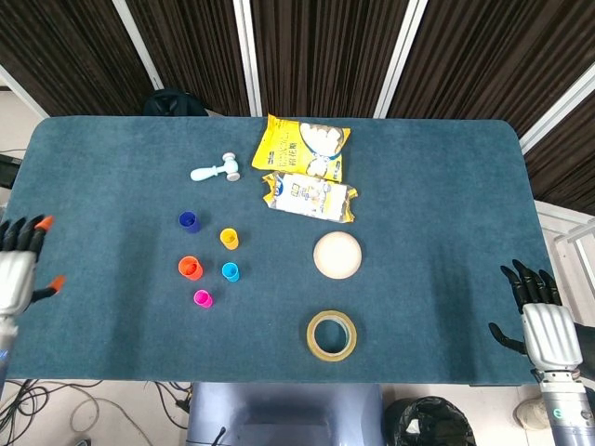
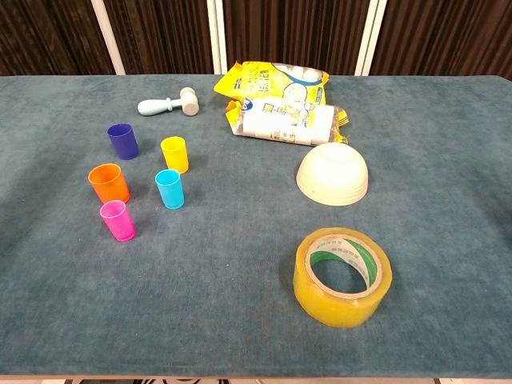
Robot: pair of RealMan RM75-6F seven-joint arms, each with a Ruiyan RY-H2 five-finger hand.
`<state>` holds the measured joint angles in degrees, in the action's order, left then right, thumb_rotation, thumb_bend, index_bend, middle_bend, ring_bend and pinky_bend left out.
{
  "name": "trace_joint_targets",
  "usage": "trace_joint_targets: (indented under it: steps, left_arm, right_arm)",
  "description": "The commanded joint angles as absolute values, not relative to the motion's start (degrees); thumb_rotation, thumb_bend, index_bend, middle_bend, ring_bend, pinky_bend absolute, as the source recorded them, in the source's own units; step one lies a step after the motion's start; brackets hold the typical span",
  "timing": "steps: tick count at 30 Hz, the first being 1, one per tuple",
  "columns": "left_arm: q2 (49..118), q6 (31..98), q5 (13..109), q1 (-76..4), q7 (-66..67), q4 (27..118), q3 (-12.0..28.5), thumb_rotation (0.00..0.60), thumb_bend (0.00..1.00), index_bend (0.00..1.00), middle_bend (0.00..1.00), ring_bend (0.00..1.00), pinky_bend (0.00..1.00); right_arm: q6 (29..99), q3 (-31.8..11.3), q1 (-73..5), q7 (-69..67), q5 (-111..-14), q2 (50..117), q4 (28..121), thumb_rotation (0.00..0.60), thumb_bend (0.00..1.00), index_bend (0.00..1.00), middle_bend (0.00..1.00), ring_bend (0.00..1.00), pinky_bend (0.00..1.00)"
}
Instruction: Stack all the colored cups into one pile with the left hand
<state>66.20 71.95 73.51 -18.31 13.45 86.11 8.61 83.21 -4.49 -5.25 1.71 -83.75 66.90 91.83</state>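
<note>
Nearest the front edge of the blue-green table (image 2: pixel 448 128) sits a roll of yellowish packing tape (image 2: pixel 342 276), lying flat with its hole facing up. At that same near depth, over the table's 2 ends, hang both hands. At the left end, the left hand (image 1: pixel 16 265) shows with orange-tipped fingers (image 1: pixel 44 223) spread apart, holding nothing and well apart from the cups. At the right end, the right hand (image 1: pixel 539 316) hovers by the near corner, its dark fingers (image 1: pixel 522 276) also splayed and empty.

Farther in, on the left half of the table, stand the 5 cups, all upright, mouths up, none touching and none stacked. The pink cup (image 2: pixel 118 220) is closest to the front. Just behind it come the orange cup (image 2: pixel 109 183) on the left and the light blue cup (image 2: pixel 170 189) to its right. Behind those stand the dark blue cup (image 2: pixel 123 141) and, to its right, the yellow cup (image 2: pixel 174 154).

On the right of the cups, past the tape, a cream bowl (image 2: pixel 332 174) rests upside down. Beyond it lies a white snack packet with yellow ends (image 2: pixel 284 124), with a yellow snack bag (image 2: pixel 268 84) touching it on the far side. Left of the bags lies a small pale toy mallet (image 2: pixel 169 103) on its side.
</note>
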Motion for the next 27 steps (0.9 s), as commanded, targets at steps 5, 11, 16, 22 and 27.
trace_joint_targets:
  steps: [5,11,16,22,27]
  left_arm:
    - [68.2,53.1,66.9,-33.3,22.9,80.6,13.9,0.6,0.19,0.09,0.07,0.0,0.0]
    - [72.6,43.9,59.3,-39.5,26.8,75.2,14.8,0.6,0.19,0.1,0.07,0.0,0.0]
    - [75.3,39.9,55.0,-42.7,29.5,72.4,14.5,0.6,0.19,0.11,0.07,0.0,0.0]
    - [78.2,37.4,51.0,-45.9,31.7,69.9,14.2,0.6,0.19,0.15,0.09,0.0,0.0]
    - [80.4,36.8,48.4,-48.1,33.9,67.6,13.6,0.6,0.19,0.2,0.09,0.0,0.0]
  right_arm:
    - [83.0,-4.6,-5.2,2.1,-83.3,67.0,92.0,0.6,0.31,0.09,0.04,0.1,0.04]
    - [82.9,-4.8,-5.2,2.0,-82.7,67.1,91.8,0.6,0.31,0.09,0.04,0.1,0.04]
    - [82.3,-4.7,-5.4,2.4,-82.4,67.4,91.6,0.6,0.31,0.09,0.04,0.1,0.04]
    - [81.9,-4.6,-5.6,2.8,-82.2,67.7,91.4,0.6,0.31,0.09,0.04,0.1,0.04]
    - [82.0,-4.8,-5.6,2.9,-82.1,67.9,91.2,0.6,0.31,0.09,0.04,0.1,0.04]
